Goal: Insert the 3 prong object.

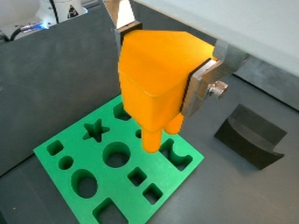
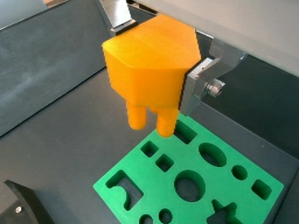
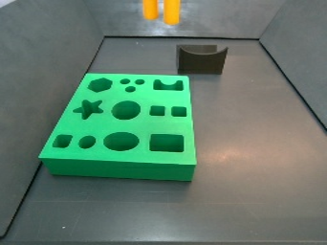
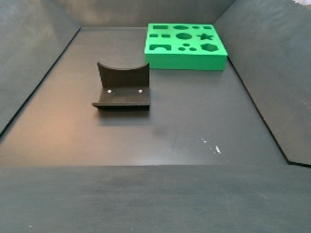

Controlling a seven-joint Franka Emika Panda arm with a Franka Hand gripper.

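My gripper (image 1: 163,63) is shut on the 3 prong object (image 1: 155,74), a bright orange plastic piece whose rounded prongs point down. It shows in both wrist views (image 2: 146,70). A silver finger (image 1: 200,87) presses its side, also seen in a wrist view (image 2: 197,83). The piece hangs above the green board (image 1: 79,168) with several shaped holes, prongs over the board's edge (image 2: 251,199). In a side view only the orange prongs (image 3: 161,10) show, high above the far end of the board (image 3: 64,145). The board (image 4: 183,57) also shows in a side view, where the gripper is out of view.
A dark grey curved block (image 3: 202,57) stands on the dark floor beyond the board, also seen in other views (image 4: 122,86) (image 1: 251,131) (image 2: 17,206). Dark sloping walls enclose the floor on all sides.
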